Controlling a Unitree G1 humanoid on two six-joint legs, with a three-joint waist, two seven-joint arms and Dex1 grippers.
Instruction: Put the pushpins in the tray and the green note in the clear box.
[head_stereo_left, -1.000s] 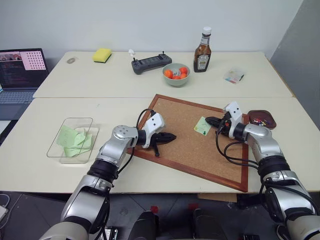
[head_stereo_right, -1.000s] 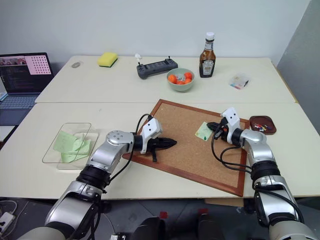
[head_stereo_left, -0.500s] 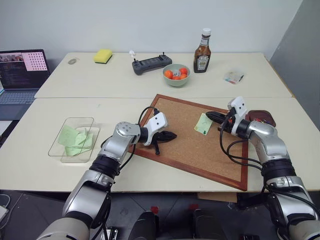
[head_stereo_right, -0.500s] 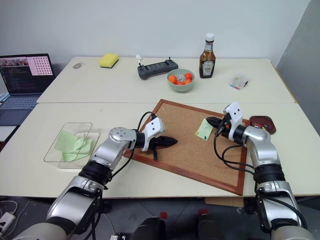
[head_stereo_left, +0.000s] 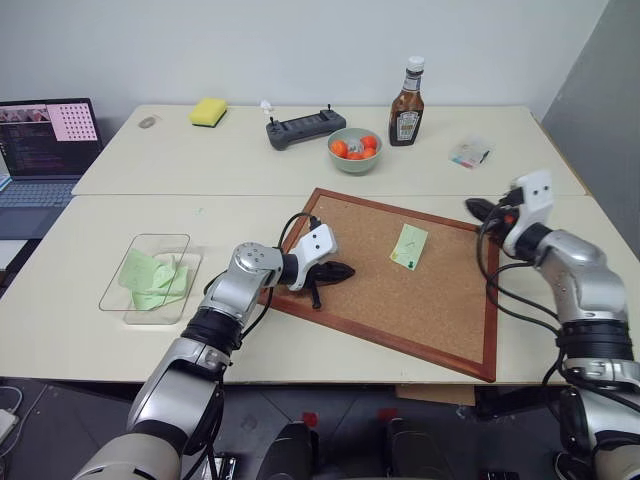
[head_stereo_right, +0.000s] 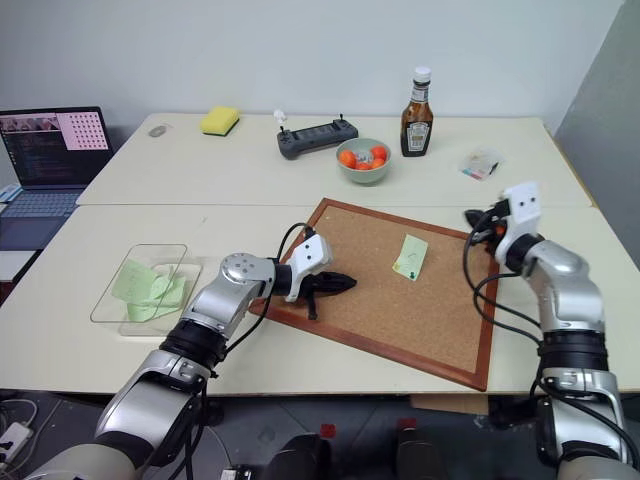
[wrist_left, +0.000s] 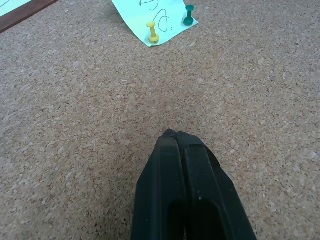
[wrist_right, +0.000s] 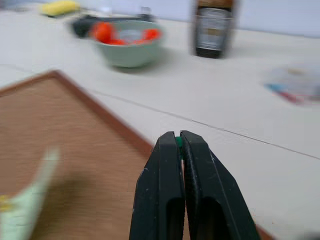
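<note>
The green note (head_stereo_left: 409, 246) lies on the cork board (head_stereo_left: 400, 305), held by a yellow pushpin (wrist_left: 152, 33) and a dark green pushpin (wrist_left: 189, 15). My left gripper (head_stereo_left: 340, 270) is shut and empty, its tip resting on the cork a short way left of the note. Raised over the board's right edge, my right gripper (head_stereo_left: 477, 208) is shut on a pushpin; a green speck (wrist_right: 178, 142) shows between the fingertips. The tray is hidden behind my right arm. At the left stands the clear box (head_stereo_left: 116, 271) with green slips inside.
Along the far table are a laptop (head_stereo_left: 40, 140), a yellow sponge (head_stereo_left: 205, 110), a dark controller (head_stereo_left: 300, 127), a green bowl of orange fruit (head_stereo_left: 353, 150), a sauce bottle (head_stereo_left: 405, 90) and a small clear packet (head_stereo_left: 468, 153).
My right gripper has lifted off the note's upper corner and swung right and up to the board's right edge. The left gripper has stayed put.
</note>
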